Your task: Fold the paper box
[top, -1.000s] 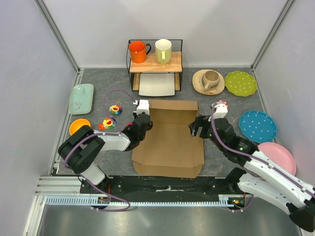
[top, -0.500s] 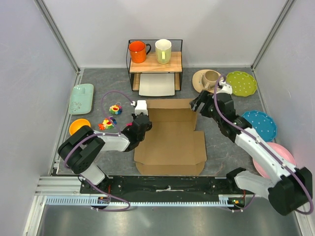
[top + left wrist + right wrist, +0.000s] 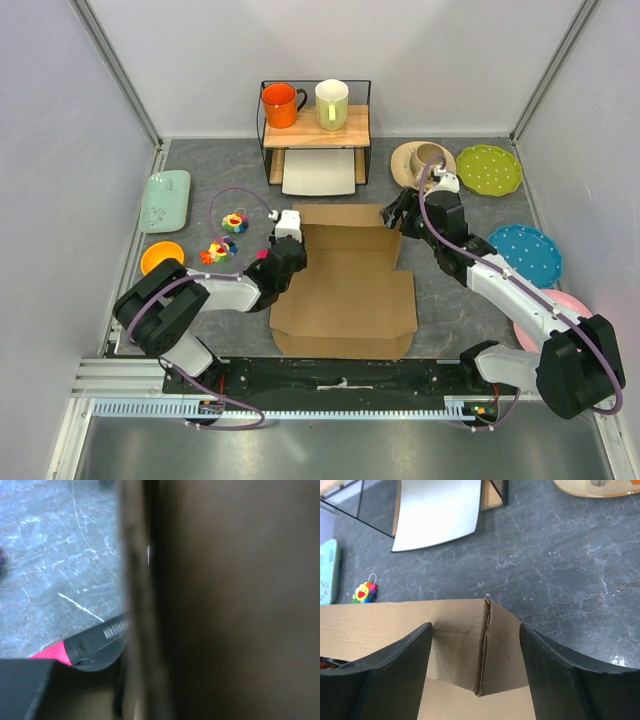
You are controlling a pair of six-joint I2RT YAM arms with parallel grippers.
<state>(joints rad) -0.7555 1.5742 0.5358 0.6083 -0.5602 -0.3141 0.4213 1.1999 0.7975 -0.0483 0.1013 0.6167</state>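
Top external view: the paper box (image 3: 345, 290) lies mid-table (image 3: 435, 335), its far wall raised. The right gripper (image 3: 398, 212) straddles the far-right corner with jaws wide, probably to pinch that crease. The left gripper (image 3: 288, 256) sits at the left flap, seemingly steadying it; its opening cannot be told.

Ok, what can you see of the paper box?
The paper box is brown corrugated cardboard on the grey tabletop. Its far end stands up as back and side walls; the near panel lies flat. The left tool is at its left wall, grip unclear; the open right tool straddles the far right corner.
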